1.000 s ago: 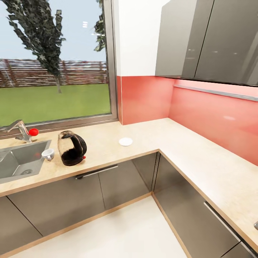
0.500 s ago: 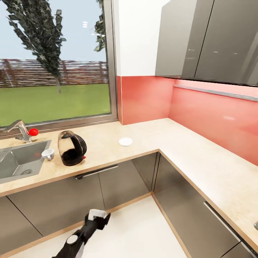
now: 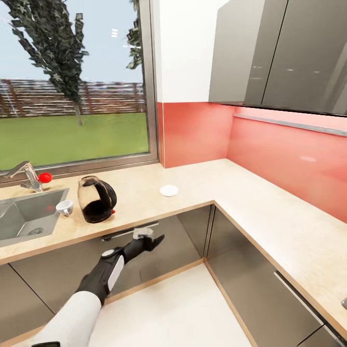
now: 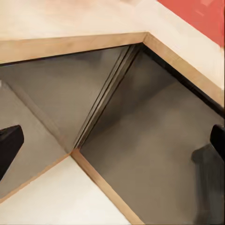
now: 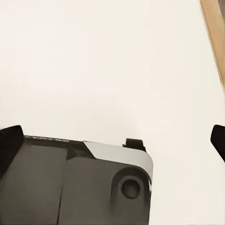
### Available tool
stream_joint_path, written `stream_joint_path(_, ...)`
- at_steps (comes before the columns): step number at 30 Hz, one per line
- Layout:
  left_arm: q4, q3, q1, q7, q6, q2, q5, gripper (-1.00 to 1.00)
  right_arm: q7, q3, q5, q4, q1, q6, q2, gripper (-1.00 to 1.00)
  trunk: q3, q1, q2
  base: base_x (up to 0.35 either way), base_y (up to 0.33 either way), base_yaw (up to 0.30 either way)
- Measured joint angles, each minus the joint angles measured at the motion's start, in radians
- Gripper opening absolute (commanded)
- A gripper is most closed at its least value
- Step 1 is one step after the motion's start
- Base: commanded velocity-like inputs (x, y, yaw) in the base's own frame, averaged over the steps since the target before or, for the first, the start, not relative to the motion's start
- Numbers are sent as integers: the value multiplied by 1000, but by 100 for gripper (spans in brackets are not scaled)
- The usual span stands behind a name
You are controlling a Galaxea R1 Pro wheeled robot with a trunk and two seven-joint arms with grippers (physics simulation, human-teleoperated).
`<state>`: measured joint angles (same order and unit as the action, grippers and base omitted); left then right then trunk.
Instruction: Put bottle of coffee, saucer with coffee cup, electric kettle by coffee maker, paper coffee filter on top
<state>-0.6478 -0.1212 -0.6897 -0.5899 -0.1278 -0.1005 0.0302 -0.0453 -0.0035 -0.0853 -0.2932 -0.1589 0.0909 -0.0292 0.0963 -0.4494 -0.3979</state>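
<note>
Beige countertop (image 3: 144, 193) carries electric kettle (image 3: 97, 198), coffee cup (image 3: 64, 207) beside it, saucer (image 3: 168, 190) further along; left gripper (image 3: 153, 238) below counter edge, fingers spread, empty.

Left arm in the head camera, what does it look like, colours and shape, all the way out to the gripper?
The left arm has a smooth white shell on its nearer segment, then a black forearm with a white panel along one side and a small round light-coloured disc near the wrist. It narrows to the left gripper, which is black with slim dark fingers and a pale grey block on top. No loose cables show.
</note>
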Motion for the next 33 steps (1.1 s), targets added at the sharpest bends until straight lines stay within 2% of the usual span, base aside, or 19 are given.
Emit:
stream_joint_path(5,-80,-3,-63,-12,-131,-1,44,100,-1,0,1,-35,0,0,-4,100,0,0,0,0,0,0)
stream_joint_path(6,-106,-3,-84,-11,-174,-1,75,100,-2,0,2,-59,0,-1,-4,100,0,0,0,0,0,0)
stream_joint_path(8,-125,-2,-113,-8,-222,1,105,100,-3,0,3,-91,0,-1,-8,100,0,0,0,0,0,0)
stream_joint_path(10,-137,-2,-150,-2,-279,4,126,100,-5,1,3,-149,0,-1,-29,100,0,0,0,0,0,0)
stream_joint_path(12,-138,-3,-179,19,-312,7,131,100,-6,1,3,-235,0,-1,-65,100,0,0,0,0,0,0)
stream_joint_path(13,-136,-3,-191,66,-323,7,134,100,-5,2,3,-322,-1,-2,-90,100,0,0,0,0,0,0)
stream_joint_path(14,-136,-2,-196,103,-327,7,137,100,-5,1,3,-388,0,-2,-103,100,0,0,0,0,0,0)
stream_joint_path(15,-139,-2,-200,154,-333,8,140,100,-4,2,3,-495,0,-4,-122,100,0,0,0,0,0,0)
stream_joint_path(17,-141,0,-203,179,-336,10,142,100,-3,1,9,-644,0,-6,-132,100,0,0,0,0,0,0)
stream_joint_path(18,-142,-1,-208,191,-339,14,143,100,-1,0,72,-774,1,-26,-137,100,0,0,0,0,0,0)
stream_joint_path(19,-143,-1,-208,193,-340,15,143,100,0,0,117,-928,0,-59,-136,100,0,0,0,0,0,0)
stream_joint_path(23,-143,-1,-206,194,-341,18,143,100,-1,-10,295,-1124,2,-252,-120,100,0,0,0,0,0,0)
stream_joint_path(25,-141,-1,-204,194,-342,17,143,100,1,-22,338,-1167,0,-310,-109,100,0,0,0,0,0,0)
stream_joint_path(27,-139,0,-200,194,-342,16,143,100,1,-51,372,-1195,-12,-352,-95,100,0,0,0,0,0,0)
stream_joint_path(29,-137,2,-198,194,-342,16,143,100,1,-80,396,-1204,-32,-367,-89,100,0,0,0,0,0,0)
stream_joint_path(31,-135,3,-197,194,-343,14,143,100,1,-107,443,-1208,-66,-378,-85,100,0,0,0,0,0,0)
stream_joint_path(33,-135,3,-196,193,-343,14,143,100,2,-117,489,-1210,-93,-390,-83,100,0,0,0,0,0,0)
